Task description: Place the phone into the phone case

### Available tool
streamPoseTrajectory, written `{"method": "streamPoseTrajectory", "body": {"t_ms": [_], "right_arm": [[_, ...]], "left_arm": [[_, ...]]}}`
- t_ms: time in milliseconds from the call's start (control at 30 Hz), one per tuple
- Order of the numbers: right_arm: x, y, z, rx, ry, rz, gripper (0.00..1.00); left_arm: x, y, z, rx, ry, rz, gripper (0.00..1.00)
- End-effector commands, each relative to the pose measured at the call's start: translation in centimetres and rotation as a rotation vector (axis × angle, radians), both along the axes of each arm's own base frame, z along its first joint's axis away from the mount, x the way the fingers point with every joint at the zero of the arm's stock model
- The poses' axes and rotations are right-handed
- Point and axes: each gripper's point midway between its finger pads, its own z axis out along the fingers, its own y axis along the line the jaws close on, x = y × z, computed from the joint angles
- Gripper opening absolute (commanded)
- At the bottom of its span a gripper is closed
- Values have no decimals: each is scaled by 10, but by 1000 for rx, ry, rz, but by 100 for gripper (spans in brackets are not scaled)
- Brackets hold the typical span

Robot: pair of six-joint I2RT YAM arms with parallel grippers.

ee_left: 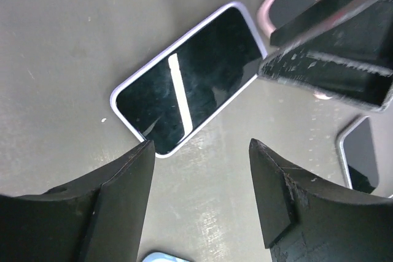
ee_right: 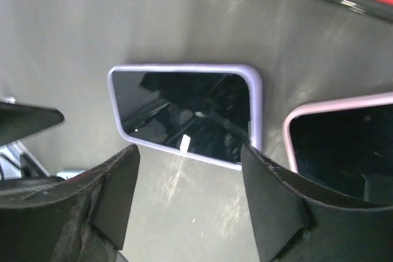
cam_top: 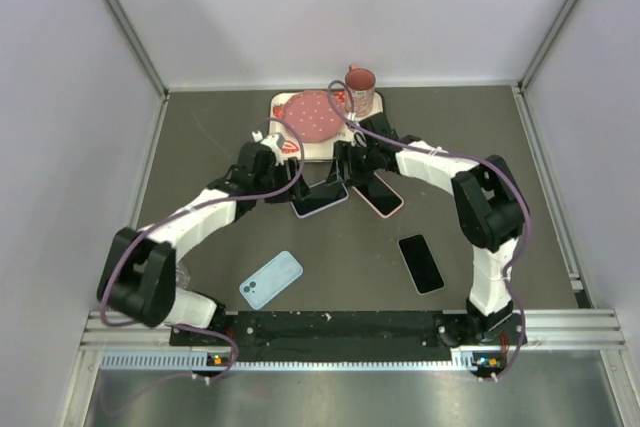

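Observation:
A black-screened phone sits inside a lilac case flat on the grey table, also in the left wrist view and the right wrist view. My left gripper is open and empty just left of it, its jaws wide apart over bare table at the phone's near corner. My right gripper is open and empty just behind the phone's right end. It shows in the left wrist view.
A second phone in a pink case lies right beside the lilac one. A bare black phone lies front right, and a light blue case front left. A tray with a pink plate and mug stands at the back.

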Motion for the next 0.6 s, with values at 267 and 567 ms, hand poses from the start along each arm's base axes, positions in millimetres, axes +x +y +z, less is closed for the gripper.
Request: {"method": "streamPoseTrajectory", "body": {"t_ms": [267, 567], "right_arm": [[-46, -12, 77, 85, -161, 79, 91], [-107, 21, 47, -58, -188, 260, 88]], "left_arm": [[-79, 26, 13, 93, 1, 6, 68], [-88, 52, 28, 97, -53, 144, 68]]}}
